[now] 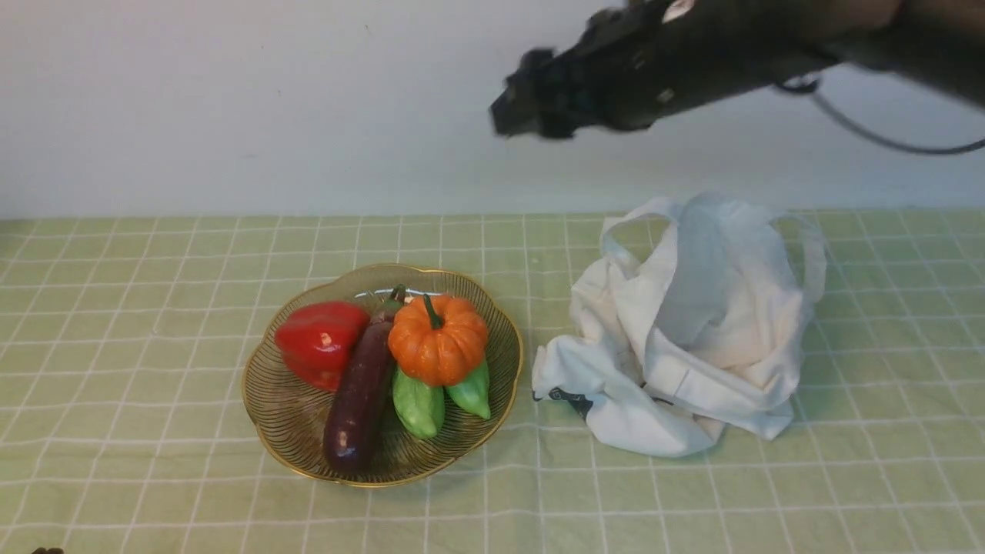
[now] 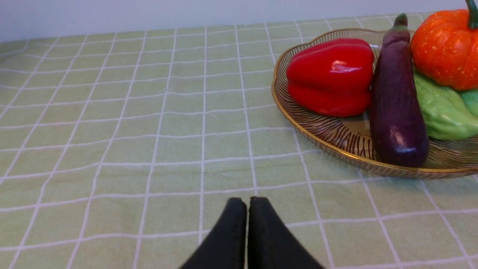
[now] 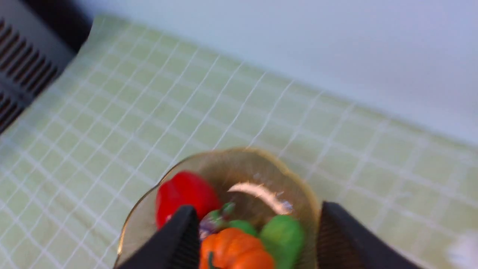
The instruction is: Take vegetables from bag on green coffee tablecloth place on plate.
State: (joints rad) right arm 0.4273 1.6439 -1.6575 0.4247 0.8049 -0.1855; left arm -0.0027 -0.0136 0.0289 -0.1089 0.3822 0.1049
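The orange pumpkin (image 1: 437, 338) lies in the amber glass plate (image 1: 292, 415) on the green checked tablecloth (image 1: 154, 308), resting on green vegetables. It also shows in the left wrist view (image 2: 444, 52) and the right wrist view (image 3: 235, 250). The white bag (image 1: 692, 331) lies crumpled to the plate's right. My right gripper (image 1: 509, 115) is open and empty, blurred, high above the gap between plate and bag; its view (image 3: 257, 211) looks down on the plate (image 3: 239, 164). My left gripper (image 2: 247, 201) is shut and empty, low over the cloth left of the plate (image 2: 328, 130).
The plate also holds a red pepper (image 1: 319, 342), a purple eggplant (image 1: 358, 400) and green vegetables (image 1: 419, 404). A white wall runs behind the table. A dark slatted object (image 3: 22, 71) shows at the cloth's edge in the right wrist view.
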